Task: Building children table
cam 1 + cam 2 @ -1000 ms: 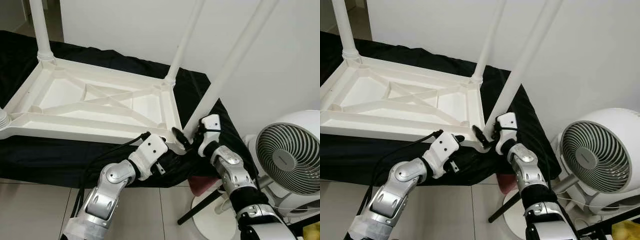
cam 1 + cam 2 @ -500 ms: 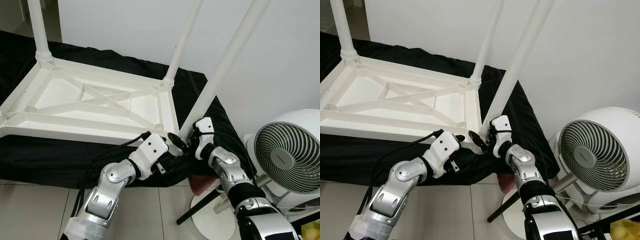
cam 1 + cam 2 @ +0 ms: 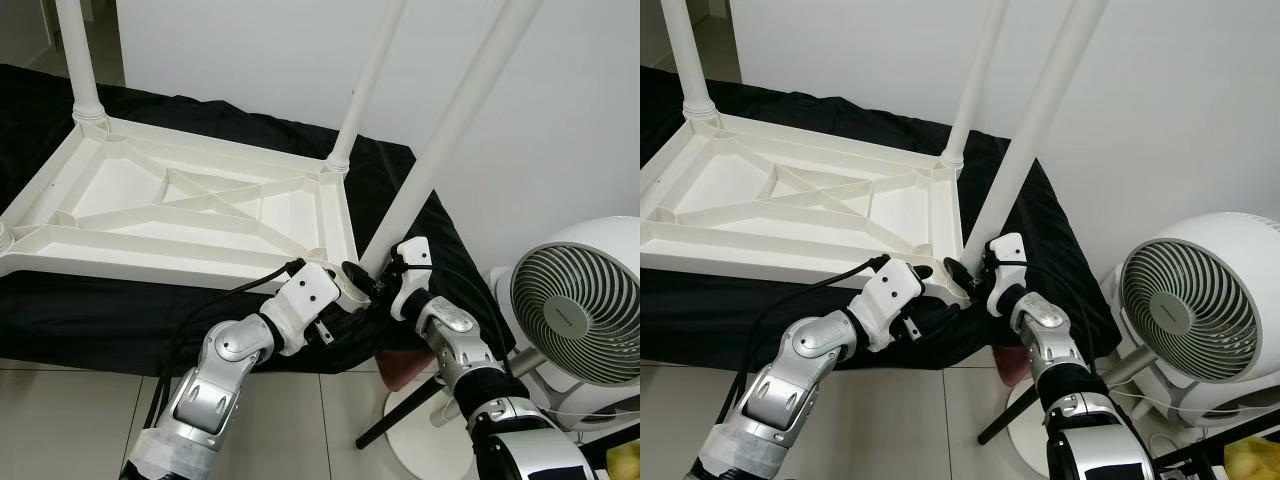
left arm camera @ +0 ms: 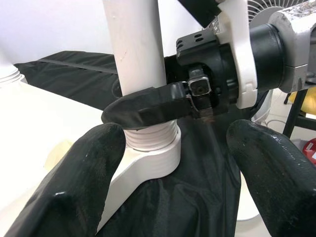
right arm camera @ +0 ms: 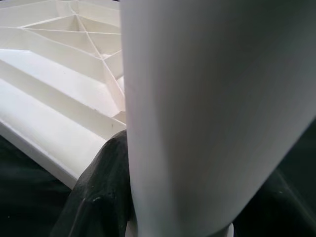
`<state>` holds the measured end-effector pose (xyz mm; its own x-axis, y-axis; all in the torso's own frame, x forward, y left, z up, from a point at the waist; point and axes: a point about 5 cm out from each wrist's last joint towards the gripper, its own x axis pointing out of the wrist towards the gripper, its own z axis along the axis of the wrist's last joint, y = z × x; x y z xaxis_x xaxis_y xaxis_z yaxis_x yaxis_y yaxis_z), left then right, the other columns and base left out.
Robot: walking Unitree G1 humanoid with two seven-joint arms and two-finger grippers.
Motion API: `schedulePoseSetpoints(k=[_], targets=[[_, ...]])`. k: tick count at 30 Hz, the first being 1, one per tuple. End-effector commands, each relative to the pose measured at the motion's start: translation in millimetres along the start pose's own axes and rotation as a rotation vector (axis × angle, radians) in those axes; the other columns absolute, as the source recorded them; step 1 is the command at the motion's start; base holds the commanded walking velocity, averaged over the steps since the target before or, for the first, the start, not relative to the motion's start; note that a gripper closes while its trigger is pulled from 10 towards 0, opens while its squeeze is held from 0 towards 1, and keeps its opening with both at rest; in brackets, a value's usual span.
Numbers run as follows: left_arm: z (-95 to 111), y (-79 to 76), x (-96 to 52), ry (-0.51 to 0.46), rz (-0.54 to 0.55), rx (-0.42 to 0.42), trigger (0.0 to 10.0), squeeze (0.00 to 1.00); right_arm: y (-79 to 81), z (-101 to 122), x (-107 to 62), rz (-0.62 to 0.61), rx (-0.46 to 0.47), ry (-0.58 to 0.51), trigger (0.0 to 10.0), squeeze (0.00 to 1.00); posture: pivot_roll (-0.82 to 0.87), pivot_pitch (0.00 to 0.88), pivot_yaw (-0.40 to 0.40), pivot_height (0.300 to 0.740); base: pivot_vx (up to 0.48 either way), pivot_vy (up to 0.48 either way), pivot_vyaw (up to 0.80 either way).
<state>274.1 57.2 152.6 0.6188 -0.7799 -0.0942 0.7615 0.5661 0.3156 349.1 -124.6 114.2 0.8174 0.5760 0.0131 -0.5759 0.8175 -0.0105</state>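
since the leg goes in at the near corner: both tools meet there.
right tool (image 3: 372,283): clamped on leg (image 3: 450,120), steering its threaded end.
left tool (image 4: 173,163): wide open, empty, beside socket (image 4: 148,160).
table (image 3: 180,205): upside down on black cloth (image 3: 60,300).

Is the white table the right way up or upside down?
Upside down. The tabletop lies on the black cloth with its ribbed underside showing, legs pointing up.
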Motion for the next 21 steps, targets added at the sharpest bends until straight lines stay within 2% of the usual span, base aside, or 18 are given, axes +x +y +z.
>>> schedulePoseSetpoints(k=[1, 4, 6, 7, 9, 12, 13, 14, 16, 21], targets=[[-1, -5.1, 2.3, 0.001, 0.016, -0.016, 10.0, 0.0, -3.5, -13, -8.4, -0.078, -0.042, 0.082, 10.0, 0.0, 0.11, 0.02, -0.219, 0.74, 0.0, 0.0, 0.0], [-2, -5.5, 0.9, 0.006, 0.024, -0.023, 10.0, 0.0, -1.3, -13, -8.8, -0.159, -0.004, 0.063, 10.0, 0.0, 0.11, 0.021, -0.222, 0.74, 0.0, 0.0, 0.0], [-2, -5.5, 0.9, 0.006, 0.024, -0.023, 10.0, 0.0, -1.3, -13, -8.8, -0.159, -0.004, 0.063, 10.0, 0.0, 0.11, 0.021, -0.222, 0.74, 0.0, 0.0, 0.0], [-3, -5.9, 0.6, 0.007, 0.026, -0.025, 10.0, 0.0, 1.4, -13, -8.9, -0.218, 0.03, 0.053, 10.0, 0.0, 0.11, 0.02, -0.223, 0.74, 0.0, 0.0, 0.0], [-3, -5.9, 0.6, 0.007, 0.026, -0.025, 10.0, 0.0, 1.4, -13, -8.9, -0.218, 0.03, 0.053, 10.0, 0.0, 0.11, 0.02, -0.223, 0.74, 0.0, 0.0, 0.0], [-3, -6.7, 0.6, 0.008, 0.025, -0.028, 10.0, 0.0, 12.3, -15, -13.6, -0.478, 0.073, 0.048, 10.0, 0.0, 0.11, 0.021, -0.227, 0.74, 0.0, 0.0, 0.0], [-3, -6.7, 0.6, 0.008, 0.025, -0.028, 10.0, 0.0, 12.3, -15, -13.6, -0.478, 0.073, 0.048, 10.0, 0.0, 0.11, 0.021, -0.227, 0.74, 0.0, 0.0, 0.0], [-3, -6.5, 0.7, 0.007, 0.026, -0.029, 10.0, 0.0, 16.0, -15, -15.4, -0.562, 0.086, 0.043, 10.0, 0.0, 0.11, 0.02, -0.228, 0.74, 0.0, 0.0, 0.0], [-3, -6.8, 0.8, 0.006, 0.026, -0.031, 10.0, 0.0, 21.9, -14, -15.5, -0.607, 0.116, 0.038, 10.0, 0.0, 0.12, 0.019, -0.227, 0.74, 0.0, 0.0, 0.0], [-3, -7.8, 0.1, 0.006, 0.026, -0.034, 10.0, 0.0, 19.4, -6, -16.3, -0.601, 0.114, 0.004, 10.0, 0.0, 0.11, 0.016, -0.223, 0.74, 0.0, 0.0, 0.0]])
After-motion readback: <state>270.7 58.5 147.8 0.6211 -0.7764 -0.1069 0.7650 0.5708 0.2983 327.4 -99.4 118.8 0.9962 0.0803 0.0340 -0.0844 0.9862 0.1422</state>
